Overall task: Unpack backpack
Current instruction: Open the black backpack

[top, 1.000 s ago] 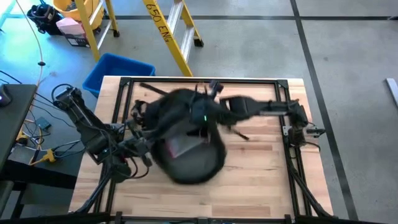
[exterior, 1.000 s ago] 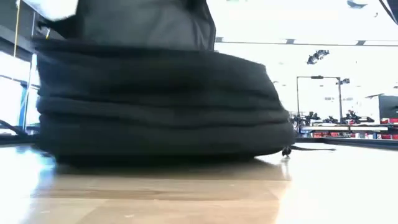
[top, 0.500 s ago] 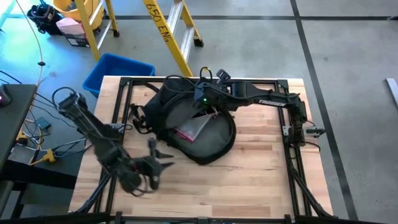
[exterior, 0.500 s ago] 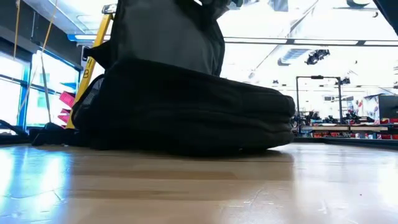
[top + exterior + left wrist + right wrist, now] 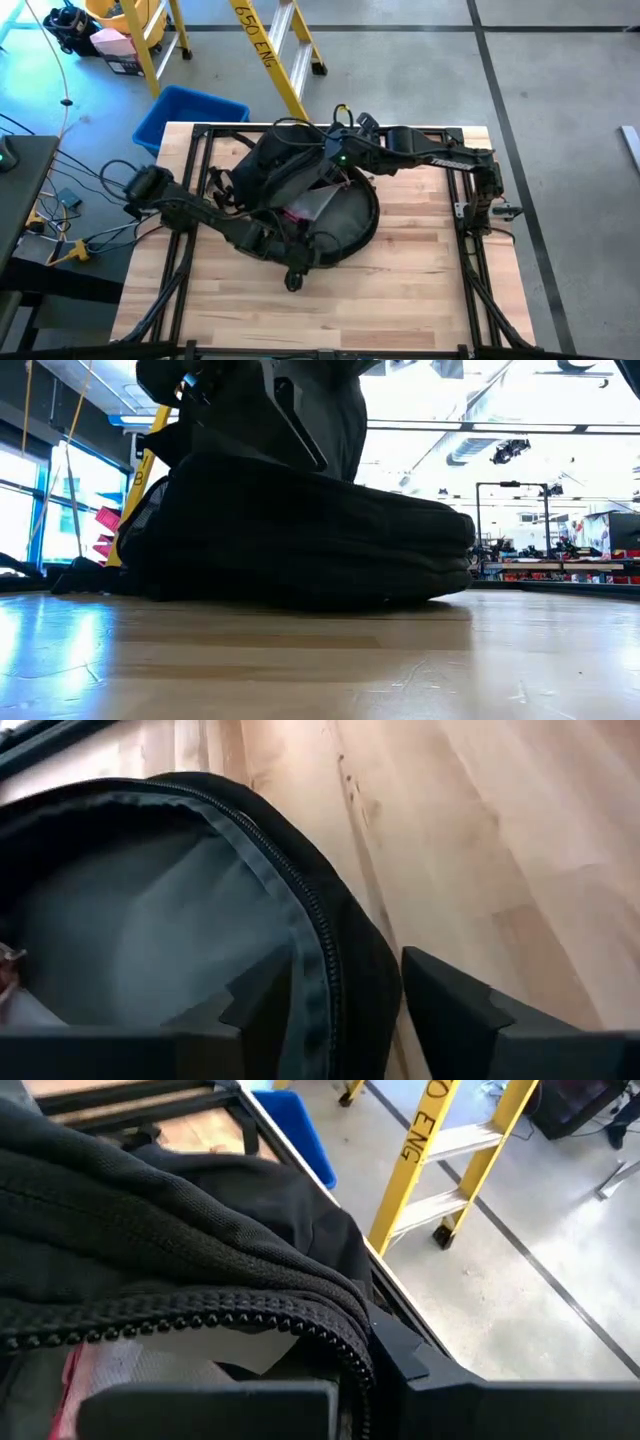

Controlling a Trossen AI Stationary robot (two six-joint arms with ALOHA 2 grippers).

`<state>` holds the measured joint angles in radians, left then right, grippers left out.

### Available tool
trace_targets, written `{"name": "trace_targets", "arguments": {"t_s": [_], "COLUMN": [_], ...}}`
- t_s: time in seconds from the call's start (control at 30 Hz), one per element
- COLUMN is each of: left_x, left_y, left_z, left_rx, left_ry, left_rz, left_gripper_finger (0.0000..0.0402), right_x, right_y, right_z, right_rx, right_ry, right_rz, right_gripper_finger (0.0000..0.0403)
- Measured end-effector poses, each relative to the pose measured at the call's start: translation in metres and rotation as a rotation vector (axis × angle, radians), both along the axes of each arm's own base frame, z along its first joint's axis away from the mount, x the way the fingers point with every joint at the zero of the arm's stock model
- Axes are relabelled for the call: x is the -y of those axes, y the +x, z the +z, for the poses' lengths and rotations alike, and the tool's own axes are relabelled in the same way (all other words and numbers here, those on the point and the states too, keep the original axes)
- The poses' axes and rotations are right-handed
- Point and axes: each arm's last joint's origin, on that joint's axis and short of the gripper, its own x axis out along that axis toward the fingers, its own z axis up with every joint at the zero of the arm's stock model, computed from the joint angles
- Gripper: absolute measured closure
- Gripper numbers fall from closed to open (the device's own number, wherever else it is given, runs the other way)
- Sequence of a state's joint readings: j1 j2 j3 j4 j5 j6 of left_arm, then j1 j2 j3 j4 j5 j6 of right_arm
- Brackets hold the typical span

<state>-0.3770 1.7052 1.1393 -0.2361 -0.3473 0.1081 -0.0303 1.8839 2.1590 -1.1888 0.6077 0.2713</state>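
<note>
A: High view: backpack [image 5: 300,190] lies mid-desk [image 5: 420,290], toward the far edge, main flap open. Pink-edged pouch [image 5: 305,207] shows inside. Left gripper [image 5: 293,262] is at the near rim, right gripper [image 5: 335,158] at the far top edge.

B: Jaws?

A: Right ones pressed together, pinching the top flap, by the look of it. Left ones spread, nothing held.

B: Low view?

A: Backpack's lower part rests on the desk [image 5: 320,660], upper part held up high, folds sagging. Soft and floppy, I'd guess, fairly bulky. A single pinch lifts only fabric.

B: Left wrist?

A: Left jaws straddle the zipper rim [image 5: 300,920], one finger [image 5: 255,1005] inside over the grey lining [image 5: 150,940], one outside. The rim is the stiffest bit to hold. The lining looks slick.

B: Right wrist?

A: Zipper edge [image 5: 200,1325] is bunched just ahead of the right jaws. The pouch [image 5: 90,1365] peeks under it. Yellow ladder [image 5: 450,1170] beyond the desk. I'd hold the flap up by the zipper seam and take the pouch by its pink edge; the clear film is likely slippery.
</note>
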Motion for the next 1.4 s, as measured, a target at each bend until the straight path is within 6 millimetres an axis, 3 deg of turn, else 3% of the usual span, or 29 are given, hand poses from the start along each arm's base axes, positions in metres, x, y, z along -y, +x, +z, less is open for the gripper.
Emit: {"name": "trace_targets", "arguments": {"t_s": [0.1,0.23,0.33,0.4,0.5,0.57,0.97,1.23,1.4], "left_x": [-0.005,-0.020,-0.022,-0.017,-0.005,0.007,0.103,0.128,0.135], "left_y": [0.002,0.011,0.020,0.023,0.022,0.017,-0.050,-0.064,-0.064], "left_z": [0.002,-0.014,-0.027,-0.031,-0.035,-0.036,-0.040,-0.036,-0.032], "left_rx": [0.018,-0.057,-0.080,-0.066,-0.064,-0.075,-0.251,-0.164,-0.107], "left_ry": [0.001,-0.084,-0.168,-0.179,-0.157,-0.136,-0.171,-0.167,-0.172], "left_rz": [0.021,0.040,-0.006,-0.036,-0.083,-0.103,-0.335,-0.384,-0.438], "left_gripper_finger": [0.0193,0.0188,0.0217,0.0260,0.0356,0.0388,0.0401,0.0401,0.0401], "right_x": [0.000,-0.002,-0.003,-0.003,0.000,0.003,0.039,0.049,0.073], "right_y": [-0.001,-0.001,-0.001,-0.001,-0.001,-0.002,-0.006,0.012,0.026], "right_z": [-0.001,-0.001,-0.001,-0.001,-0.001,-0.001,-0.001,0.013,0.003], "right_rx": [-0.008,-0.009,-0.009,-0.009,-0.019,-0.028,-0.030,0.209,0.265], "right_ry": [0.013,0.024,0.036,0.041,0.032,0.017,0.013,0.051,0.113], "right_rz": [-0.003,0.006,0.016,0.019,0.023,0.020,-0.068,0.039,0.058], "right_gripper_finger": [0.0403,0.0403,0.0403,0.0403,0.0403,0.0403,0.0403,0.0403,0.0403]}}
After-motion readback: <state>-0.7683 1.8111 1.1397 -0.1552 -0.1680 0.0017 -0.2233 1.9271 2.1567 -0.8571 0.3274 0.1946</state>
